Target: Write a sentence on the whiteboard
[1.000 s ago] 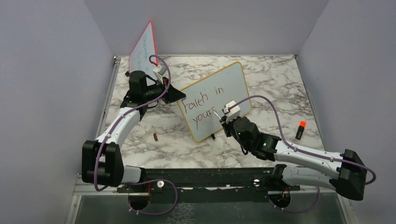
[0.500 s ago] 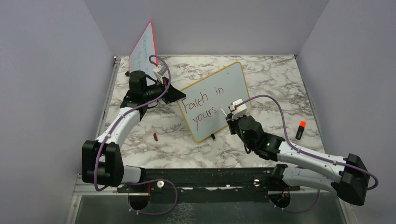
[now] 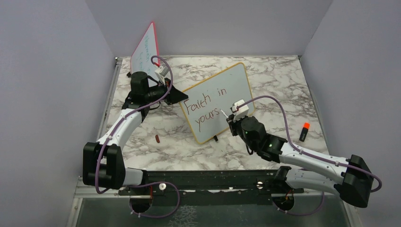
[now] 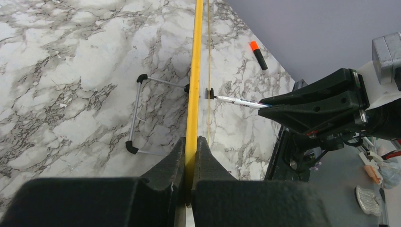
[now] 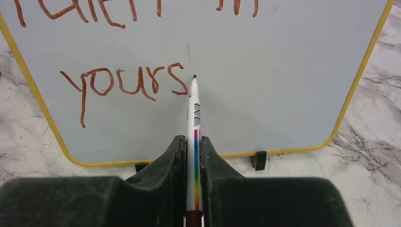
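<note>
The whiteboard (image 3: 236, 80) with a yellow-orange frame stands tilted mid-table. The sentence (image 3: 203, 111) on it reads "Faith in yours" in dark red. My left gripper (image 3: 182, 97) is shut on the board's left frame edge (image 4: 194, 94), one jaw on each side. My right gripper (image 5: 192, 142) is shut on a white marker (image 5: 194, 118) with a rainbow stripe. The marker tip sits just right of the "s" in "yours" (image 5: 127, 82), at or very near the surface. In the left wrist view the marker (image 4: 236, 100) points at the board's face from the right.
A red-pink-framed board (image 3: 144, 47) leans at the back left. An orange-capped black marker (image 3: 303, 131) lies on the marble at the right. A small dark red cap (image 3: 157, 138) lies left of the board. The wire stand (image 4: 135, 113) props the whiteboard from behind. Walls close three sides.
My right gripper has shifted a little to the right and farther up along the board with the marker. The left arm has not moved.
</note>
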Tool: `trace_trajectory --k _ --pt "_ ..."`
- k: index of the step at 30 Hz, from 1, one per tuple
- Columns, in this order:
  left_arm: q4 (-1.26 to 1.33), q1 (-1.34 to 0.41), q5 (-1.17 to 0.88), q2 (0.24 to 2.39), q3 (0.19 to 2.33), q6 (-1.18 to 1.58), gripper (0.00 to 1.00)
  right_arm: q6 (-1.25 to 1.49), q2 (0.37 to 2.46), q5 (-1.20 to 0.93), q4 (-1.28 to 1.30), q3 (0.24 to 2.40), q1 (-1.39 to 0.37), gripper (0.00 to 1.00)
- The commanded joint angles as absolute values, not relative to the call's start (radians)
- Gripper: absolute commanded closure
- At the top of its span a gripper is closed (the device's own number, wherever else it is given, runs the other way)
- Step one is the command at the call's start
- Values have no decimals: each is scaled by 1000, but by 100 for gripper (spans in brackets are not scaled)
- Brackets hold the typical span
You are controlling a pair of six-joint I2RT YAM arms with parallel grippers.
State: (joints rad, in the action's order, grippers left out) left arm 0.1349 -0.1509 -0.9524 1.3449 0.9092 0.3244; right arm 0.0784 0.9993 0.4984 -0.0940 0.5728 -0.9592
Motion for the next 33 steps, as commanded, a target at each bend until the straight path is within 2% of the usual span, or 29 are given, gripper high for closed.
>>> trace_trajectory --k 1,16,33 --pt "43 -170 -914 1382 899 270 100 77 1020 461 -145 568 -947 99" --pt "37 -170 -911 1388 903 267 100 81 1051 425 -152 571 -928 99" --pt "35 -170 -911 1388 903 264 100 101 1041 486 -146 563 -897 99"
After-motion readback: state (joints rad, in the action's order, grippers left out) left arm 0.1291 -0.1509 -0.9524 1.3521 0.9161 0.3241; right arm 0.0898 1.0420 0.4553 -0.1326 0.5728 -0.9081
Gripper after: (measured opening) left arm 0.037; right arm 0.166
